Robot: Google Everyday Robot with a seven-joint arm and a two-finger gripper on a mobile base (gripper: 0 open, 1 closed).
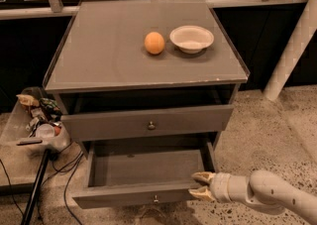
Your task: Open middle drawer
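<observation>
The middle drawer [133,194] is a grey drawer pulled well out of the cabinet, and its inside is bare. Its front panel carries a small round metal knob [156,199] at the centre. My gripper [199,185] comes in from the lower right at the right end of that front panel. Its two tan fingers [202,176] are spread apart, one above and one below the panel's top edge. The drawer above [148,122] is shut, with its own knob [151,125]. Any lower drawer is out of view.
On the grey cabinet top [109,45] sit an orange [154,42] and a white bowl [191,38]. A bin of clutter [37,120] and cables [59,169] lie at the left of the cabinet. A white post [292,50] leans at the right. The floor is speckled.
</observation>
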